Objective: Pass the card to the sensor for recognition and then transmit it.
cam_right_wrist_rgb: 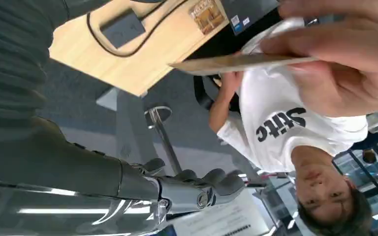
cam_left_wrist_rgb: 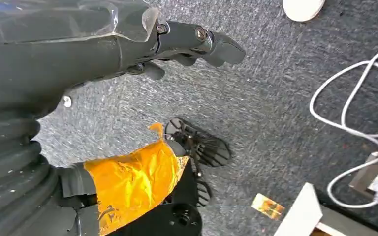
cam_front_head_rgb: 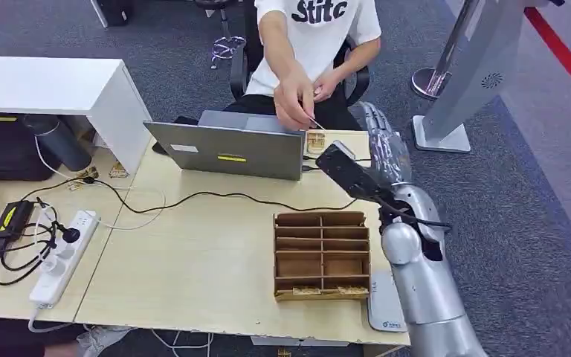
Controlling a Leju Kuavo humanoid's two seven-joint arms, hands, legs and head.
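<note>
While the card (cam_right_wrist_rgb: 241, 62) is pinched in the person's hand (cam_front_head_rgb: 294, 100) beyond the laptop (cam_front_head_rgb: 227, 149), the handover is judged under way, and the right hand (cam_front_head_rgb: 386, 152), fingers spread wide and holding nothing, must reach forward to take the card.

A grey laptop (cam_front_head_rgb: 227, 151) stands open at the far side of the wooden table (cam_front_head_rgb: 193, 260). Near the front edge sits a cardboard divider box (cam_front_head_rgb: 321, 255). A white power strip (cam_front_head_rgb: 63, 256) lies at the left, with black cables (cam_front_head_rgb: 193, 199) running across the table.

The laptop (cam_front_head_rgb: 227, 151) lid hides its screen, and the person's hand (cam_front_head_rgb: 294, 100) covers only one end of the card (cam_front_head_rgb: 314, 123)
</note>
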